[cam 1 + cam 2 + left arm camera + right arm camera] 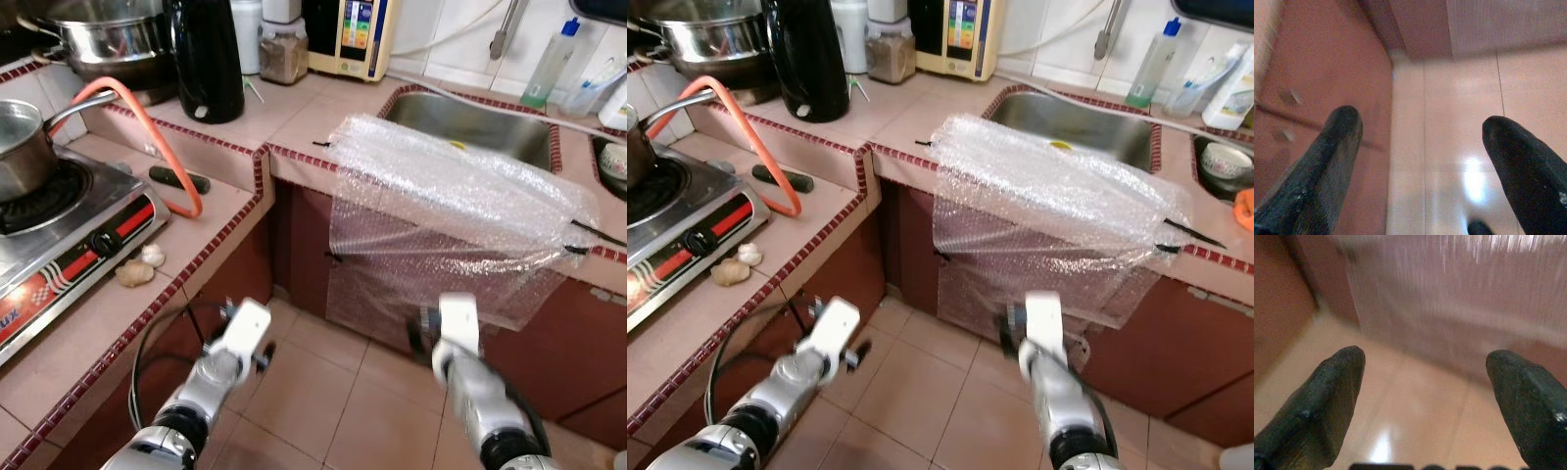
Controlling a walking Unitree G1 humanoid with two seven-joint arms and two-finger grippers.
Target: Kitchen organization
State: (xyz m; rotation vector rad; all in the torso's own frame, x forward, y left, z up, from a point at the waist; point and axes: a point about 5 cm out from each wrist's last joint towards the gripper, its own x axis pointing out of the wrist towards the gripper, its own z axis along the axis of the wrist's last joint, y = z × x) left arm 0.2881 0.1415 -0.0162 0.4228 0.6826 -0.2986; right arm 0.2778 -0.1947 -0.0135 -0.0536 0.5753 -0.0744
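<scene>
Both arms hang low over the floor tiles; bubble wrap (456, 196) drapes the sink's surface edge. Left end effector (1422, 142) gapes empty; right end effector (1425, 377) too — we risk snagging that wrap.

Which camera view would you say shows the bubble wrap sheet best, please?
The left eye view: the bubble wrap sheet shows whole, draped over the counter edge by the sink. The right eye view shows it much the same. The right wrist view shows a blurred hanging stretch beyond the open right claw.
</scene>
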